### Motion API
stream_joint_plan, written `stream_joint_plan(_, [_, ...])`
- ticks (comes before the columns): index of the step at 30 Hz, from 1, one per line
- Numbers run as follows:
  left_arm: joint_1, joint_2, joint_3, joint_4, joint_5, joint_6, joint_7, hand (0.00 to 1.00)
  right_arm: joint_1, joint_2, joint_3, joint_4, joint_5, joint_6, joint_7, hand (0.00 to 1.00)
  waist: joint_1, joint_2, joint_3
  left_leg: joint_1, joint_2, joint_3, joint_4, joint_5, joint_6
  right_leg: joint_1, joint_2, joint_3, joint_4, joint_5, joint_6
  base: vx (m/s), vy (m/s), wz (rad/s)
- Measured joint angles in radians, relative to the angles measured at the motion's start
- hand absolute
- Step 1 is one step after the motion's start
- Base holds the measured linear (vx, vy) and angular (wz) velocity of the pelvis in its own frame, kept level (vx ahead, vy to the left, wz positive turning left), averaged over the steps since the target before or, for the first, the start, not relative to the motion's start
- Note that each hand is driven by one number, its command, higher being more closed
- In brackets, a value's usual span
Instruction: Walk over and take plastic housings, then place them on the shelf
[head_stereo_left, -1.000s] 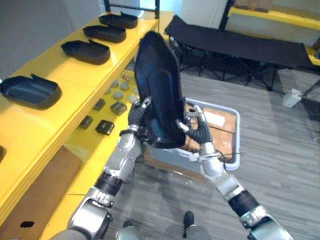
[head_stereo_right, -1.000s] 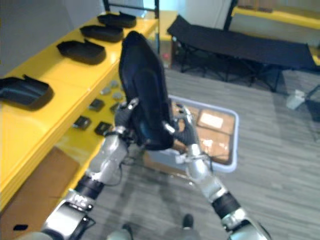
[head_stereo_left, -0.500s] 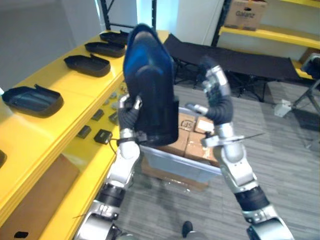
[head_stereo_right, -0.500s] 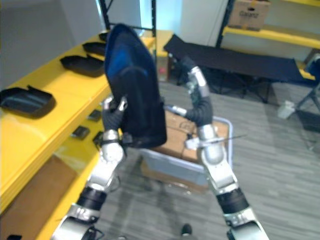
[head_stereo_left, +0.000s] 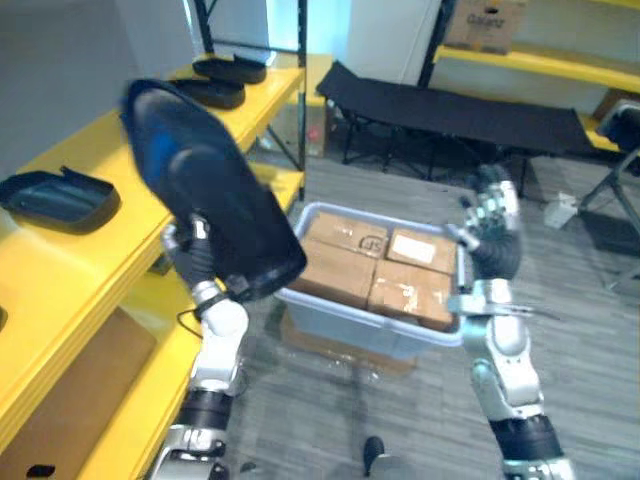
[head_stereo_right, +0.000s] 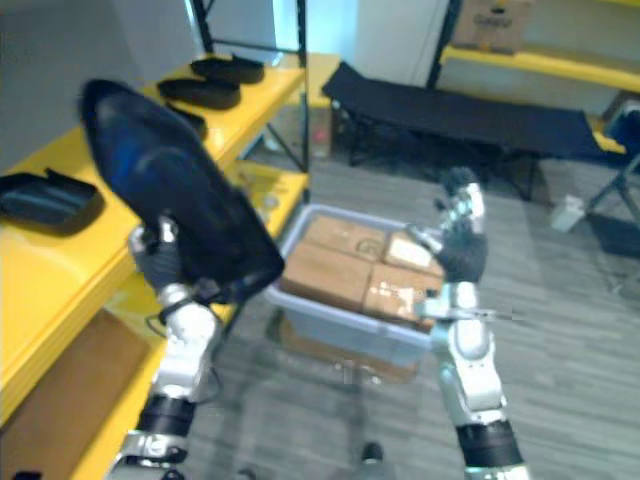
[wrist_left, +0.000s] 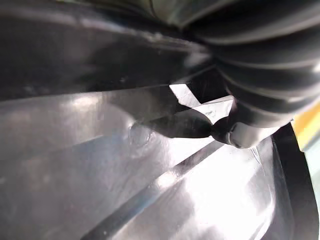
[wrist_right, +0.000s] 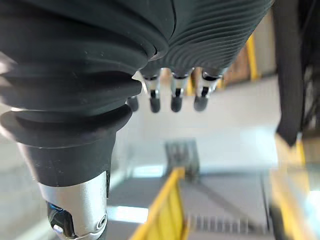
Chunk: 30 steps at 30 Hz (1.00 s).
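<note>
Yellow shelf (head_stereo_left: 70, 255) near glossy black housing (head_stereo_left: 215, 215) (tilted).

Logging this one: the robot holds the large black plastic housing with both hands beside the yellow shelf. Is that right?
Not both hands. Only the left hand grips the large black plastic housing beside the yellow shelf; the right hand is apart from it, open, raised over the grey bin of cardboard boxes. The left eye view shows this.
</note>
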Motion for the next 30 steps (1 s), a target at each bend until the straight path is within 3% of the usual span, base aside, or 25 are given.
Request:
stream_joint_plan(2, [0.030, 0.000, 0.045, -0.087, 0.001, -0.052, 0.025, 1.00, 0.025, 0.004, -0.067, 0.033, 0.014, -0.013, -0.041, 0.00, 0.001, 0.007, 0.050, -0.040, 0.004, -0.004, 0.025, -0.001, 0.000, -0.034, 0.000, 0.000, 0.016, 0.000, -0.001, -0.09, -0.028, 0.04])
stream_joint_plan(6, [0.107, -0.003, 0.066, -0.161, -0.002, -0.095, 0.041, 1.00, 0.086, 0.026, -0.123, 0.083, 0.050, -0.024, -0.052, 0.00, 0.002, 0.030, 0.080, -0.051, 0.004, -0.009, 0.046, -0.011, 0.005, -0.043, -0.006, -0.004, 0.038, -0.007, 0.000, 0.00, 0.001, 0.03])
stream_joint_plan(8, [0.139, -0.013, 0.070, -0.190, -0.011, -0.102, 0.042, 1.00, 0.097, 0.038, -0.142, 0.112, 0.050, -0.046, -0.045, 0.00, 0.000, 0.041, 0.086, -0.060, -0.004, -0.028, 0.049, -0.012, 0.008, -0.047, -0.018, -0.021, 0.056, -0.018, -0.001, 0.04, 0.019, 0.23])
stream_joint_plan(12, [0.270, -0.070, 0.153, -0.308, -0.011, -0.129, 0.048, 1.00, 0.090, 0.062, -0.131, 0.156, 0.022, -0.048, 0.021, 0.00, 0.022, 0.051, 0.092, -0.060, -0.018, -0.085, 0.053, -0.014, 0.010, -0.013, -0.038, -0.077, 0.083, -0.047, 0.005, 0.05, 0.010, 0.38])
stream_joint_plan(16, [0.407, -0.089, 0.283, -0.420, -0.011, -0.129, 0.056, 1.00, 0.040, 0.076, -0.064, 0.201, -0.028, -0.045, 0.059, 0.00, 0.088, 0.082, 0.107, -0.060, -0.028, -0.165, 0.082, -0.033, 0.012, 0.061, -0.050, -0.156, 0.084, -0.074, 0.014, 0.04, -0.008, 0.64])
stream_joint_plan(18, [0.497, -0.100, 0.388, -0.469, -0.009, -0.129, 0.052, 1.00, -0.002, 0.088, 0.019, 0.240, -0.057, -0.040, 0.062, 0.00, 0.147, 0.098, 0.102, -0.061, -0.042, -0.224, 0.084, -0.038, 0.013, 0.114, -0.062, -0.228, 0.078, -0.095, 0.023, 0.05, -0.019, 0.77])
stream_joint_plan(19, [0.515, -0.104, 0.413, -0.477, -0.009, -0.129, 0.051, 1.00, -0.014, 0.093, 0.033, 0.253, -0.066, -0.035, 0.063, 0.00, 0.159, 0.101, 0.101, -0.061, -0.046, -0.239, 0.083, -0.038, 0.013, 0.128, -0.065, -0.248, 0.077, -0.100, 0.026, 0.07, -0.026, 0.93])
stream_joint_plan(20, [0.555, -0.114, 0.474, -0.483, -0.009, -0.129, 0.047, 1.00, -0.043, 0.117, 0.064, 0.289, -0.079, -0.028, 0.063, 0.00, 0.203, 0.107, 0.097, -0.061, -0.059, -0.279, 0.082, -0.038, 0.013, 0.158, -0.071, -0.289, 0.076, -0.112, 0.029, 0.07, -0.023, 0.76])
stream_joint_plan(21, [0.571, -0.115, 0.497, -0.483, -0.010, -0.129, 0.046, 1.00, -0.054, 0.128, 0.075, 0.306, -0.081, -0.028, 0.065, 0.00, 0.217, 0.108, 0.095, -0.061, -0.063, -0.295, 0.082, -0.037, 0.013, 0.169, -0.073, -0.307, 0.073, -0.115, 0.031, 0.08, -0.030, 0.81])
stream_joint_plan(24, [0.652, -0.122, 0.620, -0.495, -0.022, -0.129, 0.022, 1.00, -0.101, 0.180, 0.119, 0.367, -0.108, -0.005, 0.076, 0.00, 0.292, 0.102, 0.084, -0.062, -0.092, -0.369, 0.081, -0.037, 0.014, 0.237, -0.081, -0.397, 0.048, -0.128, 0.045, 0.09, -0.022, 0.74])
stream_joint_plan(27, [0.696, -0.150, 0.687, -0.518, -0.042, -0.137, -0.029, 1.00, -0.107, 0.204, 0.141, 0.402, -0.108, -0.003, 0.080, 0.00, 0.335, 0.091, 0.062, -0.067, -0.109, -0.410, 0.081, -0.042, 0.019, 0.281, -0.081, -0.450, 0.012, -0.125, 0.050, 0.10, -0.005, 0.53])
stream_joint_plan(28, [0.719, -0.177, 0.714, -0.535, -0.072, -0.138, -0.066, 1.00, -0.113, 0.220, 0.160, 0.426, -0.120, 0.002, 0.082, 0.00, 0.360, 0.077, 0.033, -0.081, -0.119, -0.424, 0.084, -0.046, 0.021, 0.291, -0.080, -0.473, -0.011, -0.119, 0.060, 0.09, 0.010, 0.34])
stream_joint_plan(30, [0.725, -0.200, 0.729, -0.545, -0.072, -0.138, -0.090, 1.00, -0.117, 0.224, 0.170, 0.431, -0.128, 0.005, 0.086, 0.00, 0.370, 0.072, 0.028, -0.083, -0.129, -0.437, 0.090, -0.052, 0.022, 0.306, -0.079, -0.488, -0.023, -0.117, 0.062, 0.09, 0.017, 0.27])
